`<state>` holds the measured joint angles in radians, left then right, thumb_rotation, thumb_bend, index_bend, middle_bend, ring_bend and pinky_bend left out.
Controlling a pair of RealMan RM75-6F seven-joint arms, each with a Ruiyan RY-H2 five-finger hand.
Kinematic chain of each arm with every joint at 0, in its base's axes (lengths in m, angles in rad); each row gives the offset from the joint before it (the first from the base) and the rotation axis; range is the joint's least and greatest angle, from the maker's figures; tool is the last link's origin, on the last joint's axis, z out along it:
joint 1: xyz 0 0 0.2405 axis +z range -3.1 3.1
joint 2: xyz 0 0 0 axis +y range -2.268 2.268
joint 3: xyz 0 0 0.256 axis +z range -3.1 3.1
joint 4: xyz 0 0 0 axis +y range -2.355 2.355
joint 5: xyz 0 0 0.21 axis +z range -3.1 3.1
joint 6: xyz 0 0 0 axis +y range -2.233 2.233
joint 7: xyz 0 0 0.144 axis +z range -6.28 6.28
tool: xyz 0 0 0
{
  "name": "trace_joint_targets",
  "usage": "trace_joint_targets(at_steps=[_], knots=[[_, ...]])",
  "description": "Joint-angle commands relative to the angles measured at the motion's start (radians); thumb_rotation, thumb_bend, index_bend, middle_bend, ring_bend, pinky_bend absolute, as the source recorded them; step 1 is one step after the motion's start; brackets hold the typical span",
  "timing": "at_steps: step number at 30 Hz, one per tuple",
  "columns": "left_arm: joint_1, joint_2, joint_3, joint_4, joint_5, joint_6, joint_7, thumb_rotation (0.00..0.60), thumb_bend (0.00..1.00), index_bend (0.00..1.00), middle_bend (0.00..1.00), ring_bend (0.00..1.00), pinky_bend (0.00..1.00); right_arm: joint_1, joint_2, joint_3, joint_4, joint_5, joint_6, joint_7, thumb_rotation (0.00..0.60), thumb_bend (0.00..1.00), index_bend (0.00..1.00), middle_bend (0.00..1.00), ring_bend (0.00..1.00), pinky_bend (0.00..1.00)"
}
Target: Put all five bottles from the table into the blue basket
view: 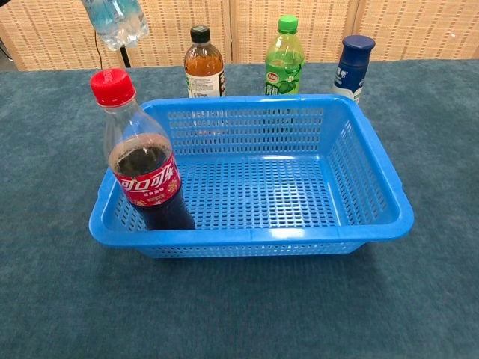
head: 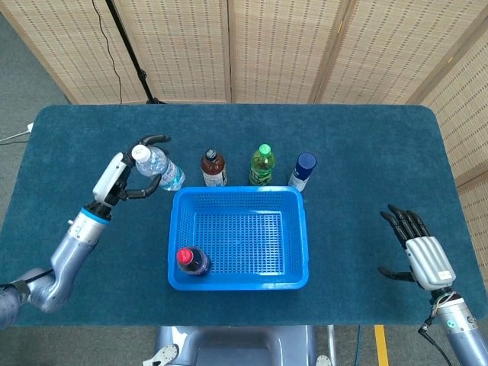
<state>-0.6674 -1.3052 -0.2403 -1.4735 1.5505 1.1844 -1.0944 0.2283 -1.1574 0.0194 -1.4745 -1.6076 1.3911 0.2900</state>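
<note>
Head view: left hand (head: 122,174) fingers pinch the water bottle (head: 156,168) (tilted); right hand (head: 422,252) fingers spread.

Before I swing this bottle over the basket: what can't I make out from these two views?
- Chest view: only the base of the water bottle shows; the top edge cuts off the rest and the left hand.
- Chest view: right hand outside the frame.
- Head view: labels of the three bottles behind the blue basket too small to read.

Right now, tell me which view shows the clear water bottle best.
The head view: the whole clear water bottle shows there, tilted, gripped by the left hand. The chest view catches only its lower end at the top edge.
</note>
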Motion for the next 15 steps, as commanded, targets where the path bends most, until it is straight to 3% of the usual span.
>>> trace_joint_targets(at_steps=[1,6,15], knots=[[0.016,0.028,0.065,-0.064,0.077,0.016,0.019,0.600,0.62,0.41,0.26,0.26,0.39,0.000,0.000,0.001,0.001,0.003,-0.002,-0.002,0.600,0.00,0.00,0.00,0.00,0.00],[-0.010,-0.024,0.118,-0.065,0.127,-0.016,0.064,0.600,0.62,0.41,0.26,0.26,0.39,0.001,-0.002,0.003,0.002,0.009,-0.006,-0.008,0.600,0.00,0.00,0.00,0.00,0.00],[-0.078,-0.264,0.150,0.080,0.063,-0.150,0.260,0.600,0.62,0.41,0.26,0.26,0.39,0.001,0.001,0.008,0.012,0.025,-0.012,0.004,0.600,0.00,0.00,0.00,0.00,0.00]])
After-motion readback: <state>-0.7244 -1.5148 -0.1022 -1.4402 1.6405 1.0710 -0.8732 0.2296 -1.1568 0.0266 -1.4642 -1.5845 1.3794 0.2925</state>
